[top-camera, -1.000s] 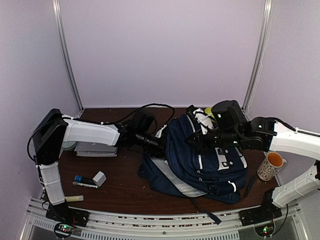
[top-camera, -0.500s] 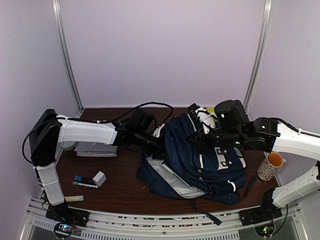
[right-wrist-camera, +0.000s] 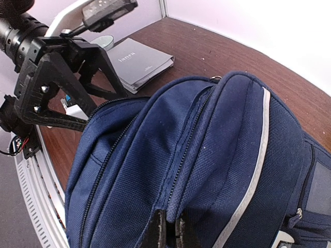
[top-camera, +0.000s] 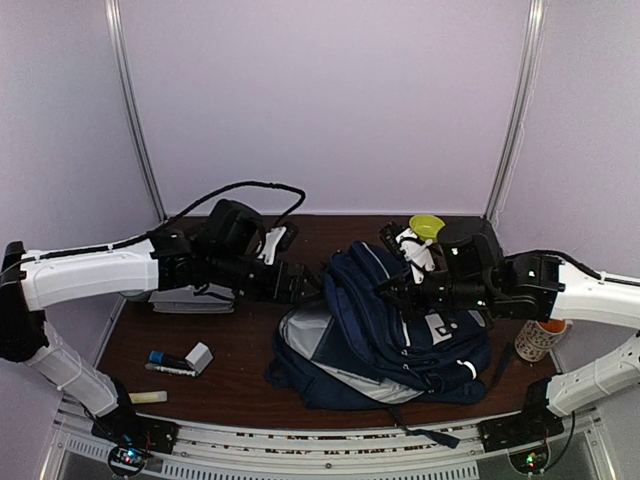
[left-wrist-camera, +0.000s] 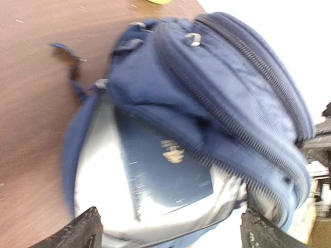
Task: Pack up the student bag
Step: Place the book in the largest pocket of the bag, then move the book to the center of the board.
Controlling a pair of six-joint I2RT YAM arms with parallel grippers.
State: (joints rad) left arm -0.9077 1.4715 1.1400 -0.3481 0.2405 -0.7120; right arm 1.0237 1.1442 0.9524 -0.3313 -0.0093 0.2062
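Nearest the arm bases, a blue marker (top-camera: 163,358) and a small grey block (top-camera: 199,356) lie on the table (top-camera: 230,380), not yet packed. Just beyond, mid-table, the student bag (top-camera: 400,345) lies on its side, its mouth facing the left arm. The right gripper (right-wrist-camera: 169,227) is pinched tight on the bag's outer front pocket, lifting it so the mouth gapes. Inside, a dark blue book (left-wrist-camera: 165,168) rests on the grey lining (emblem up). The left gripper (top-camera: 303,285) hangs just outside the mouth, jaws spread wide and empty, free to fetch another item. Farther back, a grey booklet (right-wrist-camera: 137,62) waits.
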